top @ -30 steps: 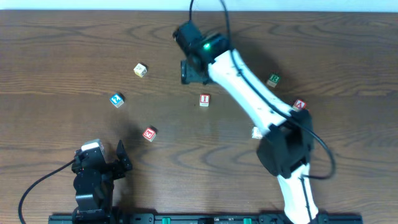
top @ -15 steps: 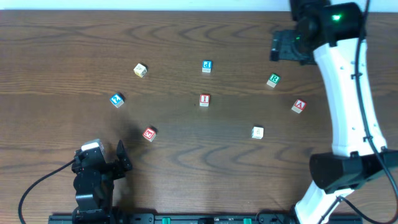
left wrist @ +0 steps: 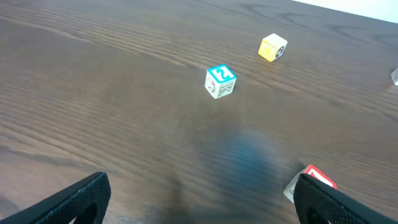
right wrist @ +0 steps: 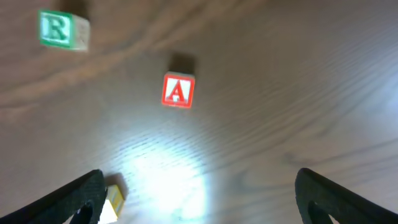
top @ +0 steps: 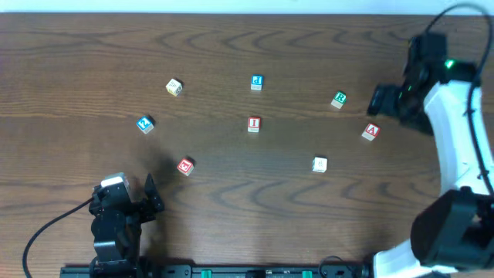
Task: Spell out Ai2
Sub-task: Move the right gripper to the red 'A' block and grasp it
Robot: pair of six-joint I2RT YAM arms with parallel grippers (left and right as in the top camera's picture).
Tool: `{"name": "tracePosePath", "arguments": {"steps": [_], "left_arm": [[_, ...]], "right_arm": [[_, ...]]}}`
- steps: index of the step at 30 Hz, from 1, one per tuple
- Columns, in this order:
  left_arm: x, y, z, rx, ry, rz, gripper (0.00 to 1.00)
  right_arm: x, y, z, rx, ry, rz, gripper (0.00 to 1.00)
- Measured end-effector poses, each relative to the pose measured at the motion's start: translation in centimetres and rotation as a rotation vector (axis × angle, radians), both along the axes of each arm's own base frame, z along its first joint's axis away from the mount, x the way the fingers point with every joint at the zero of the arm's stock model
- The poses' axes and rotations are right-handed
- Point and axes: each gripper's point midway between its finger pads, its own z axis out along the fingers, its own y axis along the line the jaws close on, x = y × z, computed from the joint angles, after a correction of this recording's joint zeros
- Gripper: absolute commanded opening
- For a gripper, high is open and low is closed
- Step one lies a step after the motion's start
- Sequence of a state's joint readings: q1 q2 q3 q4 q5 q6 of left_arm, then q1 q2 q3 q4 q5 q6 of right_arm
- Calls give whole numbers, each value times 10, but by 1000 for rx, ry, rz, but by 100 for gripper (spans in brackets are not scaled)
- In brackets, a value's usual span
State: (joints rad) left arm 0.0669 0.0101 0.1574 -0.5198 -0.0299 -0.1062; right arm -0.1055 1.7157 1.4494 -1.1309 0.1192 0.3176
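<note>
Dark brown wood grain runs across the bench [top: 69, 54], where small pale wooden cubes lie scattered, well apart from one another. The "A" cube [right wrist: 178, 91], a red letter inside a red frame, sits at the right, close to the green-printed "R" cube [top: 339, 99]. The red-printed "I" cube [top: 254, 123] lies mid-bench, with the blue "P" cube [top: 257, 82] farther back. The "2" cube [left wrist: 220, 81], blue-printed, rests at the left near a yellow-faced cube [left wrist: 272, 47]; a red curved-letter cube [top: 185, 165] lies nearer. The right gripper [right wrist: 199, 198] hovers close to the "A" cube, fingers spread wide and empty. The left gripper [left wrist: 199, 198], at the near left, is likewise wide and holds nothing.
</note>
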Motion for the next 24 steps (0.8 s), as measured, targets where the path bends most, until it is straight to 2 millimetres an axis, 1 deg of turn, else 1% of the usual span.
{"name": "tracePosePath", "arguments": {"steps": [3,6,11,13,15,21,24], "left_arm": [[0,0,0,0,0,0,95],[0,0,0,0,0,0,95],[0,0,0,0,0,0,95],[0,0,0,0,0,0,95],[0,0,0,0,0,0,95],[0,0,0,0,0,0,95],[0,0,0,0,0,0,95]], "right_arm": [[-7,12,-36,30,13,-29,93],[-13,24,-60,47,17,-68,91],[-6,29,-72,56,-32,-137,88],[-2,27,-74,54,-46,-163,88],[-2,25,-78,43,-40,-183,89],[6,20,-95,20,-40,-214,88],[9,19,-103,17,-37,-220,86]]}}
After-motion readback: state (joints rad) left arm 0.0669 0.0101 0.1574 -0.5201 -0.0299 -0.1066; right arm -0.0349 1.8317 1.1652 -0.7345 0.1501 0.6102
